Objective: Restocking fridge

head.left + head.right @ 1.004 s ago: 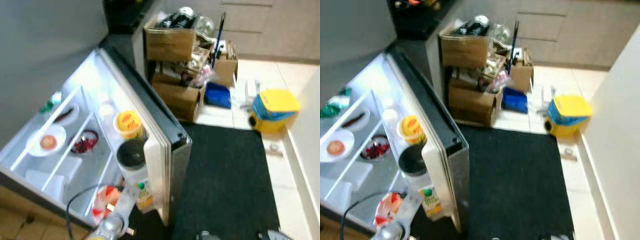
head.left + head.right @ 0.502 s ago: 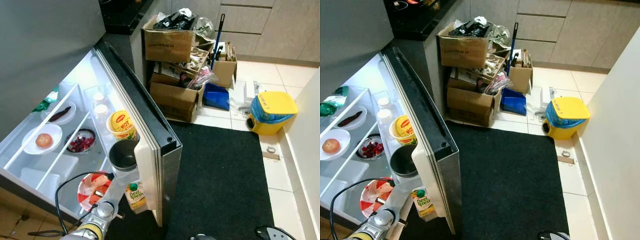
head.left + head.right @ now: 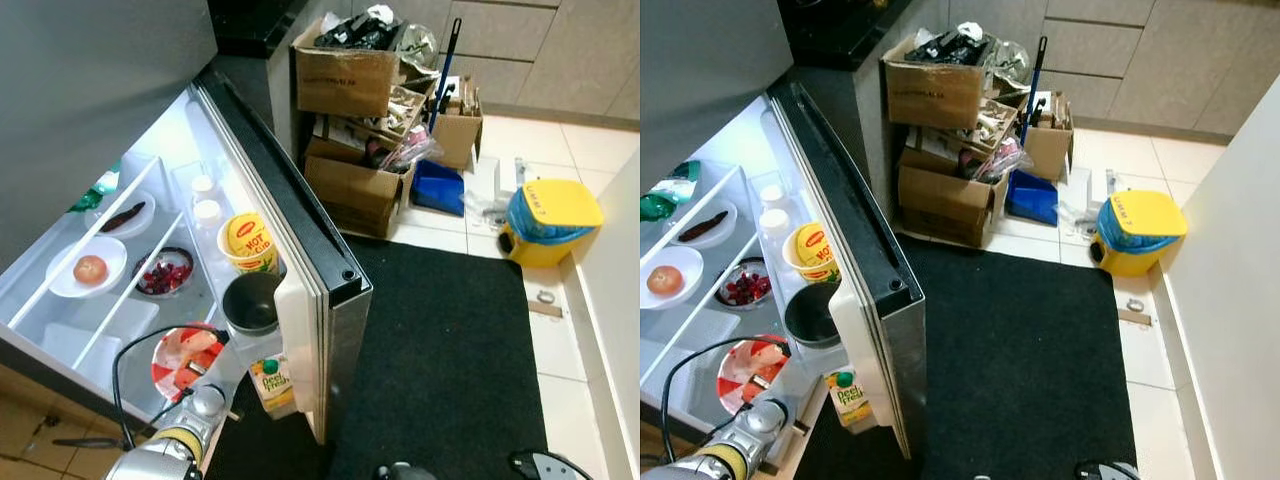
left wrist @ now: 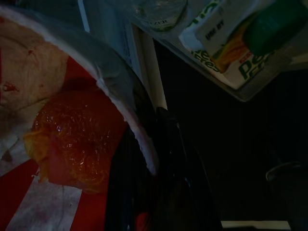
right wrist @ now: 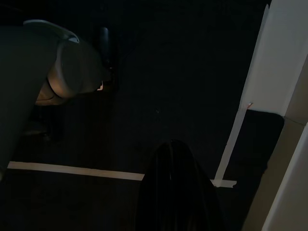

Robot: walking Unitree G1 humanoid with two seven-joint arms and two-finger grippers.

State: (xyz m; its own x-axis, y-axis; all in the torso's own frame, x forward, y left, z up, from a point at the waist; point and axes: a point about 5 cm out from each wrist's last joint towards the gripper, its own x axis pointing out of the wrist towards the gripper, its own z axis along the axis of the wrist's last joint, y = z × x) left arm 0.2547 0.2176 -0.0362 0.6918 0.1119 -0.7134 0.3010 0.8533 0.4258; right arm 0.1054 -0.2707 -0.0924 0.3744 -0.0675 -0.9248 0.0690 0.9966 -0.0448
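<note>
The fridge (image 3: 300,250) stands open at my left, its shelves lit. My left gripper (image 3: 207,383) is shut on the near rim of a red-and-white plate (image 3: 185,360) of wrapped orange food (image 4: 72,144), low in front of the bottom shelf. In the left wrist view the black fingers (image 4: 163,159) clamp the plate's white edge. A juice carton (image 3: 271,384), a black bowl (image 3: 250,302) and a yellow tub (image 3: 247,242) sit in the door racks beside it. My right gripper (image 5: 175,192) hangs idle over the dark mat, fingers together.
Inside are a plate with a red fruit (image 3: 88,270) and a bowl of red berries (image 3: 165,274). Stacked cardboard boxes (image 3: 355,190) and a yellow-and-blue bin (image 3: 550,220) stand beyond the black mat (image 3: 440,350). A white wall runs along the right.
The blurred view has sharpened and shifted a little as the camera moved. The plate stays in my left gripper by the bottom shelf, with the wrist moved slightly farther from me.
</note>
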